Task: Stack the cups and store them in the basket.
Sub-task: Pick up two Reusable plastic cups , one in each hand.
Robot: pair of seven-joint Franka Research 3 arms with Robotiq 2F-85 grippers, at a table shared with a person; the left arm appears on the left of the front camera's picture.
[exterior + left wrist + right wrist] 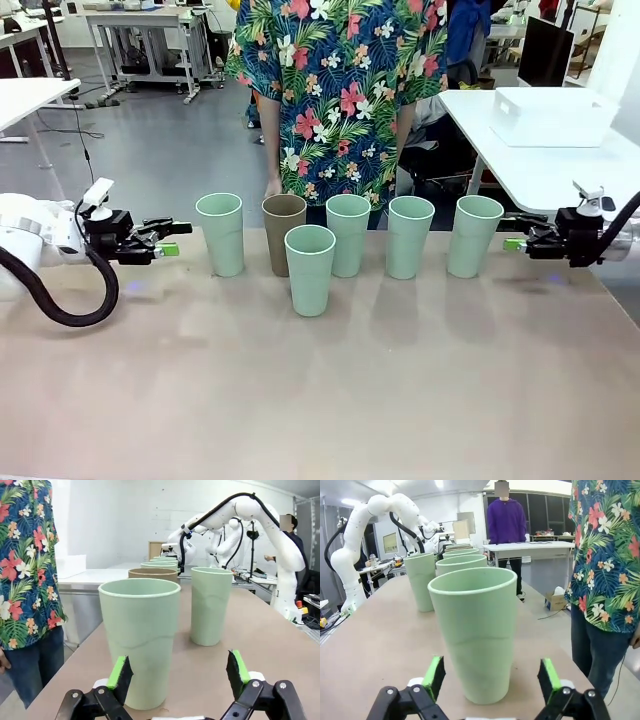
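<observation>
Six cups (348, 235) stand upright and mouth-up on the desk (320, 400) — five pale mint green, one brown. Five of them form a row across the far half of the desk. The brown cup (284, 233) is second from the robot's left. The front cup (310, 270) stands nearer the robot, just before the gap between the brown one and its mint neighbour. None is stacked in another.

The left end effector (172, 240) lies level above the desk at the row's left end, fingers pointing at the leftmost cup (220, 235) and stopping short of it. Its fingers are spread apart and grasp nothing. In the left wrist view that cup (140, 635) stands just ahead of the left end effector (178, 670), nearer one green pad than the other.

The right end effector (514, 231) mirrors it at the other end, aimed at the rightmost cup (474, 235) with a small gap between them. It too is released and empty. In the right wrist view this cup (472, 630) stands ahead of the right end effector (491, 676), centred on the gap between its green pads.

The basket (553, 117) sits on a separate white table (560, 175) beyond the desk's far right corner, well apart from the cups. A person (340, 100) in a flowered shirt stands at the far edge, behind the brown cup.
</observation>
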